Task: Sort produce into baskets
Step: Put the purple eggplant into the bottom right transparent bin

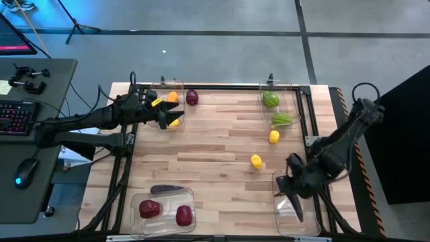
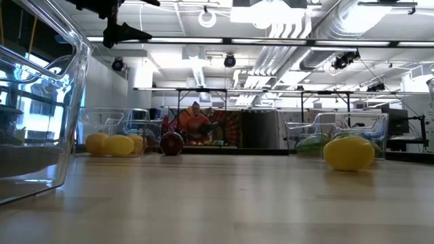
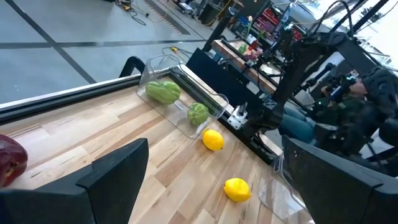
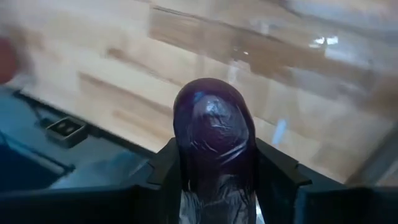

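Note:
My right gripper [image 1: 290, 196] is shut on a long dark purple piece [image 1: 296, 207] over the clear near-right bin [image 1: 310, 225]. My left gripper [image 1: 165, 114] is open and empty above the far-left bin [image 1: 153, 89], which holds orange and yellow pieces [image 1: 173, 97]. The far-right bin [image 1: 290, 101] holds green pieces [image 1: 271, 99]. The near-left bin [image 1: 138, 202] holds two dark red lumps [image 1: 149, 209]. Another purple piece [image 1: 166, 189] lies at that bin's far rim. Two yellow pieces [image 1: 274, 137] [image 1: 256, 161] and a dark red one [image 1: 192, 98] lie on the table. My right gripper pinches the purple piece between its two fingers [image 4: 165, 168], one on each long side [image 4: 186, 155]. The fingers lie along the piece, whose rounded free end [image 4: 214, 106] sticks out past the fingertips. Whether the piece touches the bin's floor, I cannot tell.
The wooden table [image 1: 215, 148] has a dark frame along its edges. A desk with a keyboard [image 1: 17, 117] and mouse stands beyond the left edge. Open wood lies in the middle between the four bins.

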